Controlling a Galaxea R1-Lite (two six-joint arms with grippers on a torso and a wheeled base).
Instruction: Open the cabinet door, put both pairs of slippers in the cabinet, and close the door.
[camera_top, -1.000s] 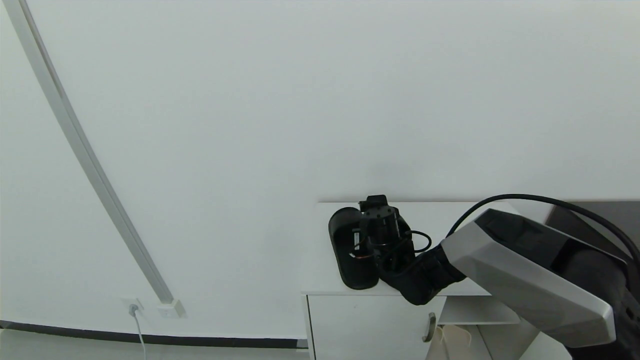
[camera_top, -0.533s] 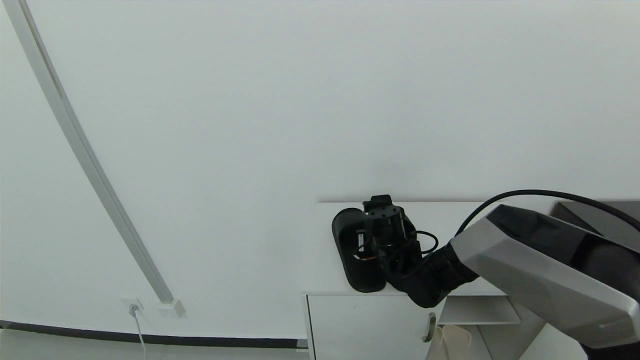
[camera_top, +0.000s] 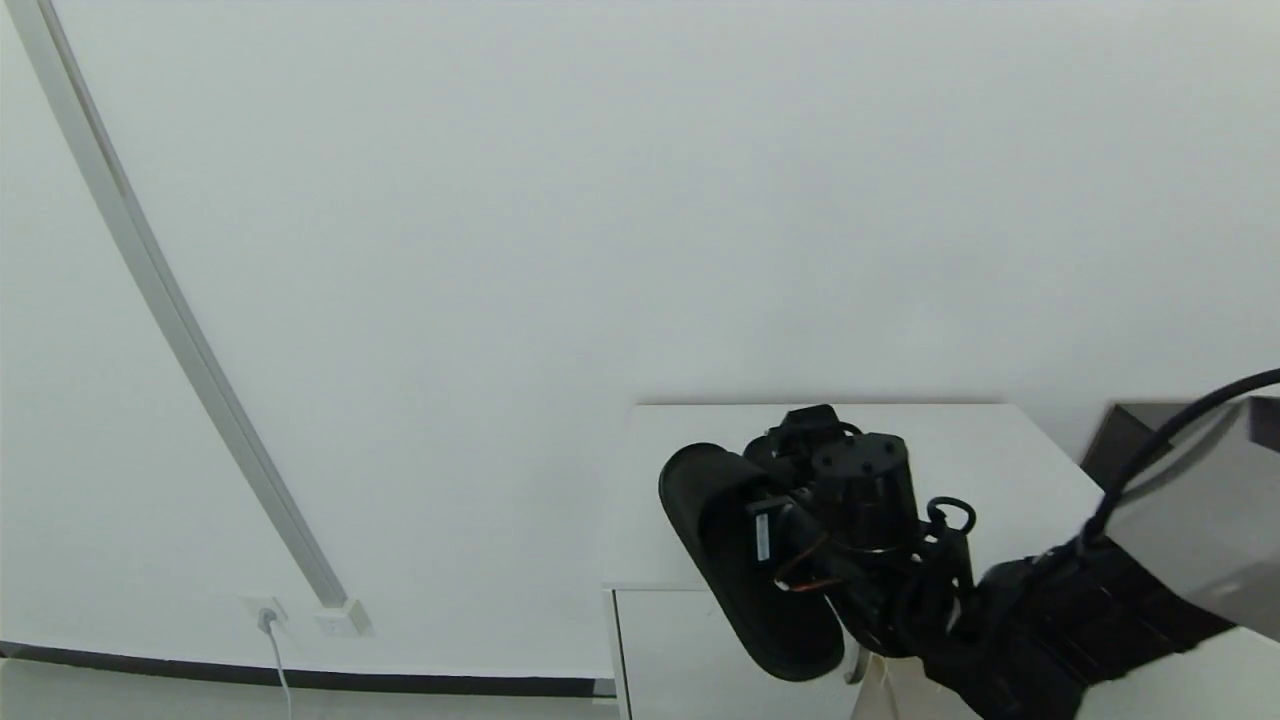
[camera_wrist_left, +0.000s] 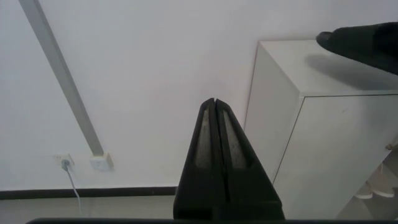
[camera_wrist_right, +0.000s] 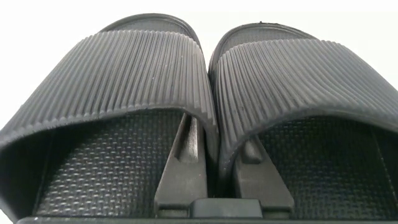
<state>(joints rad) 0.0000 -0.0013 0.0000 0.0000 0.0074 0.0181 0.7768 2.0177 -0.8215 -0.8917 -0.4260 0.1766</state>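
Your right claw (camera_wrist_right: 219, 138) is clamped on the pair of black slippers (camera_top: 745, 545), with one finger inside each, pinching their inner sides together. The pair is held tilted at the near left edge of the white cabinet (camera_top: 665, 500). Your left claw (camera_wrist_left: 215, 127) sits left of the cabinet, fingers pressed together on nothing. The cabinet door (camera_top: 675, 655) looks closed, though little of it shows.

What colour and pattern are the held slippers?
The slippers are black with ribbed straps; right wrist view shows it best.
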